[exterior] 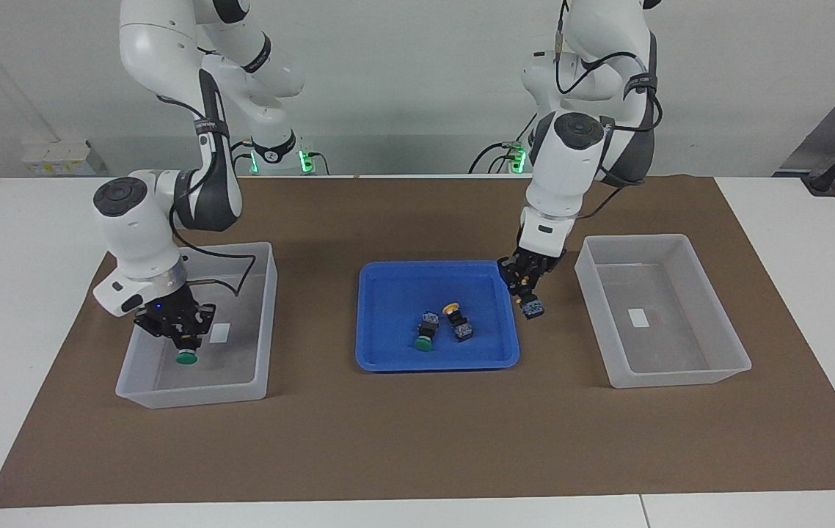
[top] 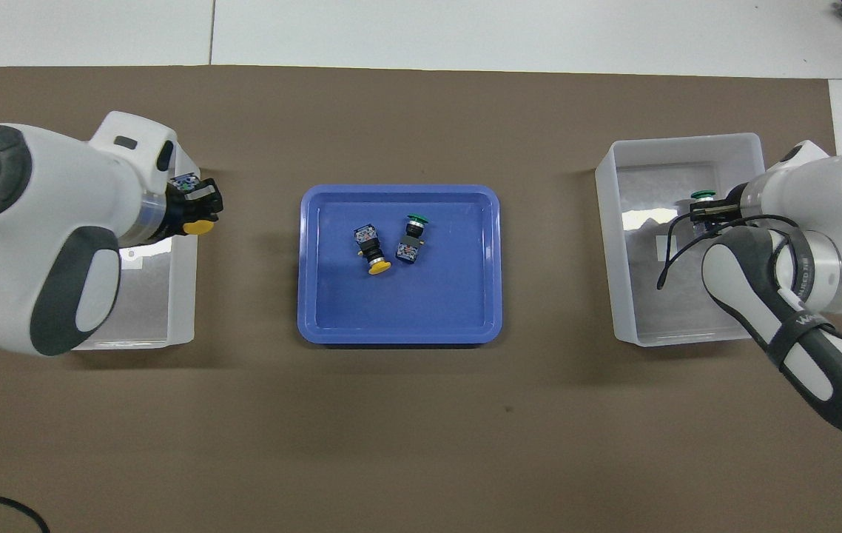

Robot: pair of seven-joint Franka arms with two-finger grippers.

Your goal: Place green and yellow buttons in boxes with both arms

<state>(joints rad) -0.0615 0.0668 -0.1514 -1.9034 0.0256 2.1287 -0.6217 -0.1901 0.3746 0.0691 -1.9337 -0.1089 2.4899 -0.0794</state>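
Note:
My left gripper (exterior: 530,297) (top: 195,209) is shut on a yellow button (exterior: 533,309) (top: 199,226). It holds it in the air over the gap between the blue tray (exterior: 388,359) (top: 317,318) and the empty box (exterior: 663,378) (top: 183,296) at the left arm's end. My right gripper (exterior: 184,342) (top: 704,208) is shut on a green button (exterior: 186,358) (top: 702,195), cap sideways, low inside the box (exterior: 267,323) (top: 613,259) at the right arm's end. A second green button (exterior: 425,342) (top: 415,220) and a second yellow button (exterior: 452,308) (top: 380,267) lie in the tray.
A brown mat (exterior: 417,440) covers the table's middle, with white tabletop around it. Cables hang from both arms near the boxes.

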